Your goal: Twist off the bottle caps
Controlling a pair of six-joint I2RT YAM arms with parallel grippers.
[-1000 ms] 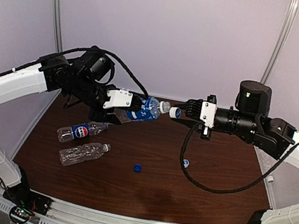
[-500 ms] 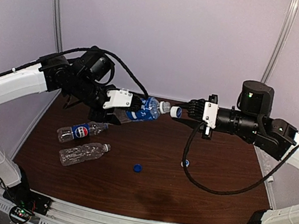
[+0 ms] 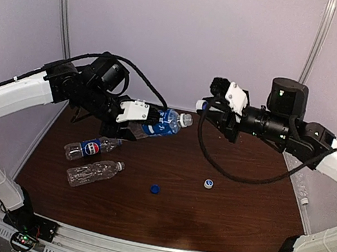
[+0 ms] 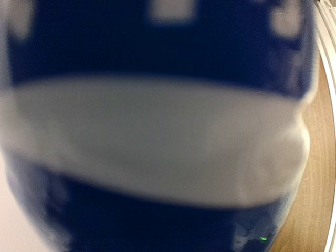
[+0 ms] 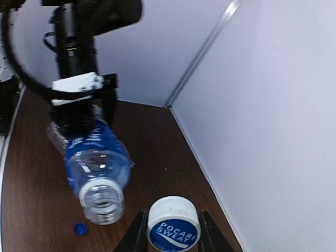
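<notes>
My left gripper clamps the blue-labelled bottle by its body, holding it off the table with its uncapped mouth toward my right gripper. That one pinches the Pocari Sweat cap near the mouth but clear of it. A Pepsi bottle and an unlabelled bottle lie at the table's left, and a dark blue cap and a white cap lie loose.

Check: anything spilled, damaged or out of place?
No spill or damage. Pepsi bottle and unlabelled bottle lie on their sides at left; dark blue cap and white cap sit loose on the table. Right fingers pinch the Pocari Sweat cap, clear of the held bottle.
</notes>
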